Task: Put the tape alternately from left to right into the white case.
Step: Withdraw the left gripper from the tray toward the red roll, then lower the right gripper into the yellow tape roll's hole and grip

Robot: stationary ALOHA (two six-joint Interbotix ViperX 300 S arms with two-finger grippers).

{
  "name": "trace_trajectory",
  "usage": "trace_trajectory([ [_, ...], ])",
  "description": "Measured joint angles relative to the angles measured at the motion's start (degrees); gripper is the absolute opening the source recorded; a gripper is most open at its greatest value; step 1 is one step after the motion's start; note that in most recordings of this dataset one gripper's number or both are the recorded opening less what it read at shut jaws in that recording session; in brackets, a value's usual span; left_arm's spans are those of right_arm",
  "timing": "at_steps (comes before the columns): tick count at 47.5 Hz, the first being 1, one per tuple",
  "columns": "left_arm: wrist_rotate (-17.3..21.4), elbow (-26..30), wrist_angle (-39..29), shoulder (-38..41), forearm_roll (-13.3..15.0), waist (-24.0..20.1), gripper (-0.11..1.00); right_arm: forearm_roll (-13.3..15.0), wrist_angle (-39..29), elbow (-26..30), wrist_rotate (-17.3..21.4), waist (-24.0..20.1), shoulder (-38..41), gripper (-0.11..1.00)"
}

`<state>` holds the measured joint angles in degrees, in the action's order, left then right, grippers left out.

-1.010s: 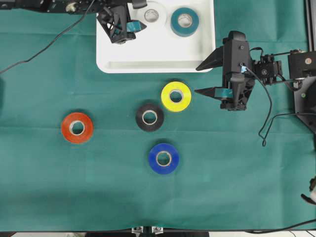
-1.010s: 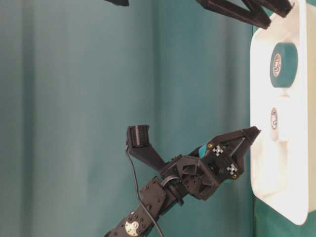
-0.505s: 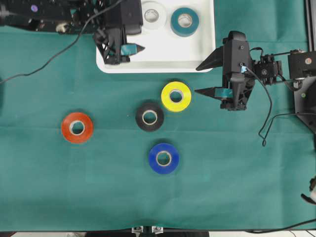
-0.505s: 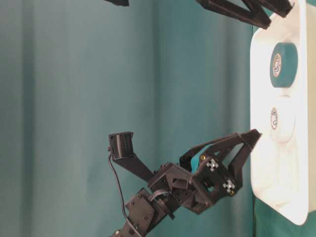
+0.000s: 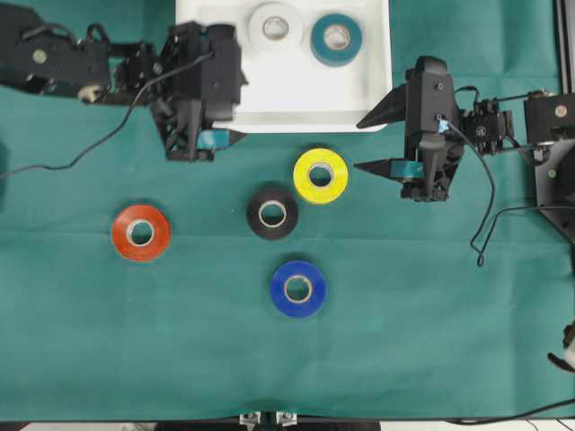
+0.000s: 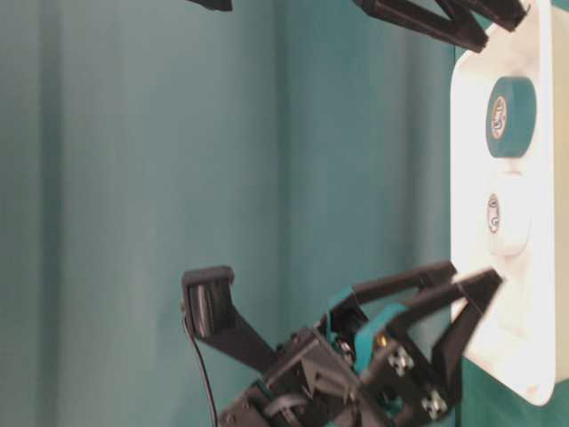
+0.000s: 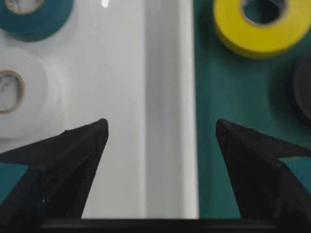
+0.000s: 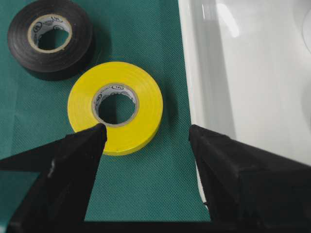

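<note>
Left hand [image 5: 235, 136] now over the white case's edge, open and empty; right hand [image 5: 367, 142] open too.

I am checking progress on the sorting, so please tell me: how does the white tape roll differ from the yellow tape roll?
The white tape roll lies inside the white case, beside the teal roll; the yellow tape roll lies on the green cloth, outside the case. The white roll nearly blends with the case; the yellow one stands out clearly. Both lie flat, look the same size, and no gripper touches them.
</note>
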<state>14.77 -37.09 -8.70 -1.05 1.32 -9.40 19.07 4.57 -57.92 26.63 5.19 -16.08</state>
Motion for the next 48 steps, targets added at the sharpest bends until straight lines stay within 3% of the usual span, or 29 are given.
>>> trace_trajectory([
  [14,-1.23,-3.87,0.0,-2.99,0.09,4.22,0.76,-0.09,0.0,0.0,0.0,0.0,-0.09,0.77],
  [39,-10.99,-8.53,0.0,-5.54,0.09,8.53,0.76,0.0,0.0,0.0,0.0,0.0,-0.09,0.77],
  [48,-11.6,-9.4,0.09,-6.59,0.09,8.96,0.76,0.0,0.0,0.09,0.0,0.0,0.0,0.77],
])
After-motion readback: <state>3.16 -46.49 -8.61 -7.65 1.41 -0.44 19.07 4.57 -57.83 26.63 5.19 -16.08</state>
